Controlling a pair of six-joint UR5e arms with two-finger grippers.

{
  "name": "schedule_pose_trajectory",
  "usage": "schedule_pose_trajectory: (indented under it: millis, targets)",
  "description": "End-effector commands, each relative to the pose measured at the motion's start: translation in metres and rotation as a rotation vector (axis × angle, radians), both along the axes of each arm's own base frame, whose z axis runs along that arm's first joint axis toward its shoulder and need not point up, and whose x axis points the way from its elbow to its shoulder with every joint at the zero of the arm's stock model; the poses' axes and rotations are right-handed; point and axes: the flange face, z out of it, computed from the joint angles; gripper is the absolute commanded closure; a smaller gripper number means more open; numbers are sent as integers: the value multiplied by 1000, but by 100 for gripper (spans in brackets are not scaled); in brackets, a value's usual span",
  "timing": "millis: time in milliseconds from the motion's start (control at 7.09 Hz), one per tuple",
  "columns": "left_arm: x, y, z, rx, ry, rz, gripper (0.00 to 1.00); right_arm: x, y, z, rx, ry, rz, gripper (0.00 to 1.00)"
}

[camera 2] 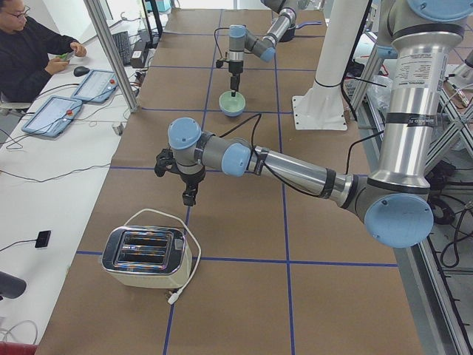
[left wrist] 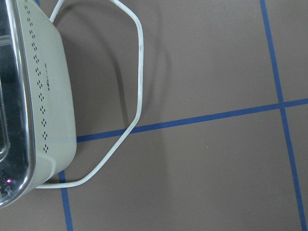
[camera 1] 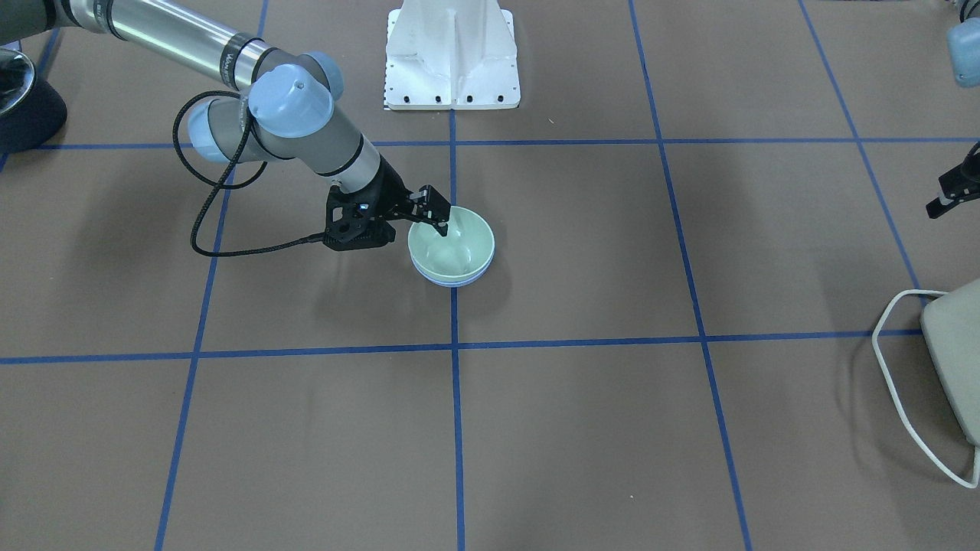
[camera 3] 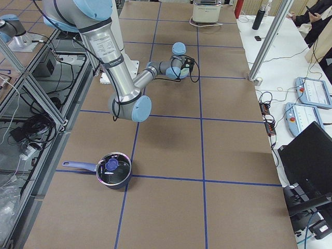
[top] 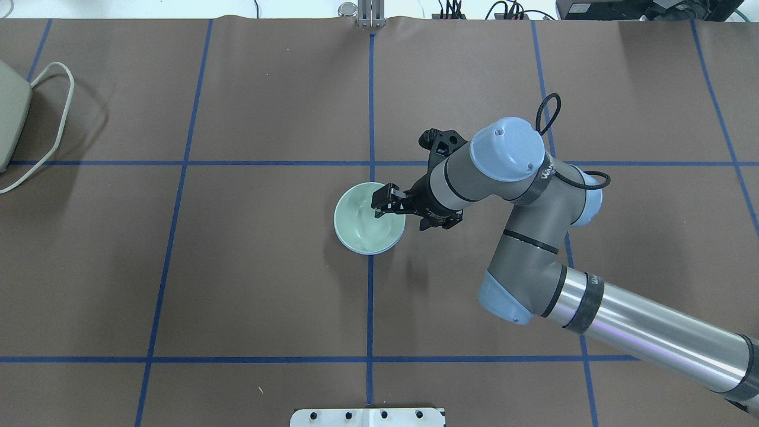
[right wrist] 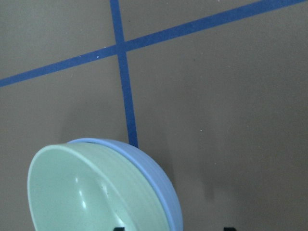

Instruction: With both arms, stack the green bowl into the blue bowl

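The green bowl [camera 1: 458, 246] sits nested inside the blue bowl [camera 1: 452, 281] near the table's middle, by a tape crossing. Only the blue bowl's rim and outer wall show [right wrist: 161, 185] around the green bowl [right wrist: 72, 192]. My right gripper [camera 1: 432, 222] is open and straddles the bowls' rim, with one fingertip [right wrist: 119, 228] inside the green bowl and the other outside. It also shows in the overhead view [top: 385, 207]. My left gripper [camera 1: 945, 199] hangs above the table near the toaster, far from the bowls. I cannot tell whether it is open or shut.
A cream toaster [camera 1: 957, 352] with a white cord [left wrist: 137, 72] stands at the table end on my left. A dark pot [camera 3: 113, 168] with a blue handle stands at the end on my right. The white pedestal base [camera 1: 452, 53] is behind the bowls. An operator [camera 2: 29, 52] sits at a side desk.
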Motion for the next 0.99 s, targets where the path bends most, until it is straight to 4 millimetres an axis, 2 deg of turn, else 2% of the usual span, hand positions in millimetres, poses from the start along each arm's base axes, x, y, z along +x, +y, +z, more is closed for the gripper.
schedule_pose_trajectory:
  millis: [0,141,282,423,564,706,847]
  targets:
    - [-1,1,0,-1,2,-1,2,63,-47,-5,-60,-27,-9,0]
    - [-13,1,2,0,1,-21,2,108,-79,13,-47,-8,22,0]
    - [-22,0,11,24,-6,-4,2,169,-112,54,47,33,-8,0]
    - [-38,-2,24,40,-13,-1,2,235,-145,83,102,83,-19,0]
    - [-52,-3,37,48,-18,2,2,275,-165,105,146,138,-19,0]
    - [-53,-3,43,48,-19,10,2,312,-192,133,171,207,-28,0]
    - [-56,-2,45,56,-22,13,2,364,-215,171,213,256,-35,0]
